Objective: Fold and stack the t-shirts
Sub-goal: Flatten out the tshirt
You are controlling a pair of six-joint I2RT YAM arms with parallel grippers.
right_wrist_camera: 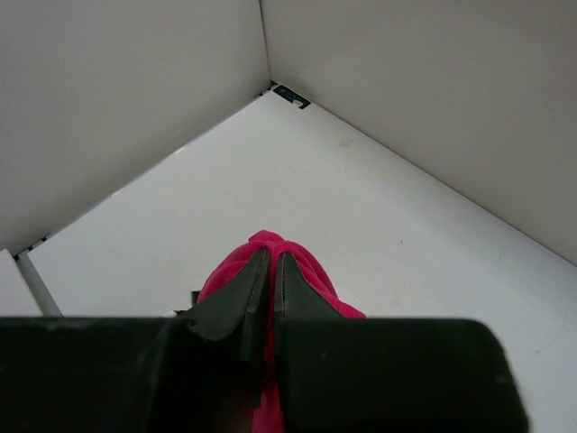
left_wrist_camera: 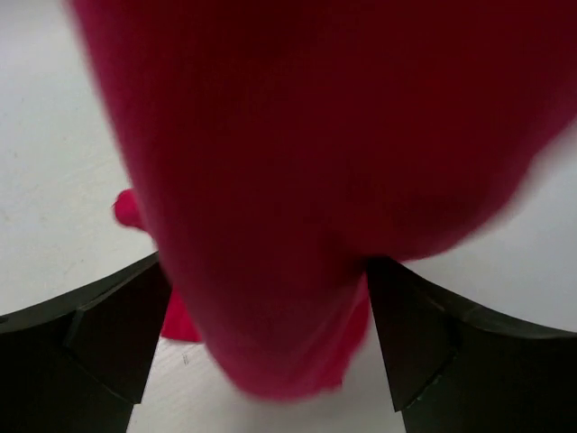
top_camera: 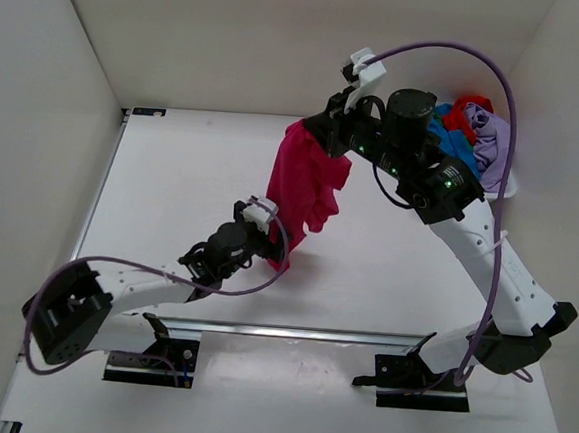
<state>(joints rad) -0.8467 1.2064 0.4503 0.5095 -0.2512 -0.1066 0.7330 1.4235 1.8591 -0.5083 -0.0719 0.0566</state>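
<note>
A magenta-pink t-shirt (top_camera: 307, 183) hangs bunched above the table, pinched at its top by my right gripper (top_camera: 314, 130), which is shut on it. In the right wrist view the fingers (right_wrist_camera: 257, 284) press together on a fold of the t-shirt (right_wrist_camera: 268, 238). My left gripper (top_camera: 271, 237) stands open at the shirt's lower end. In the left wrist view the hanging t-shirt (left_wrist_camera: 315, 162) fills the frame and drops between the wide-apart fingers of the left gripper (left_wrist_camera: 270, 334) without being pinched. Blue (top_camera: 451, 139), red (top_camera: 469, 108) and lavender (top_camera: 491, 137) t-shirts lie heaped at the back right.
The heap sits in a white basket (top_camera: 505, 185) against the right wall. White walls enclose the table on the left, back and right. A metal rail (top_camera: 291, 330) with both arm bases runs along the near edge.
</note>
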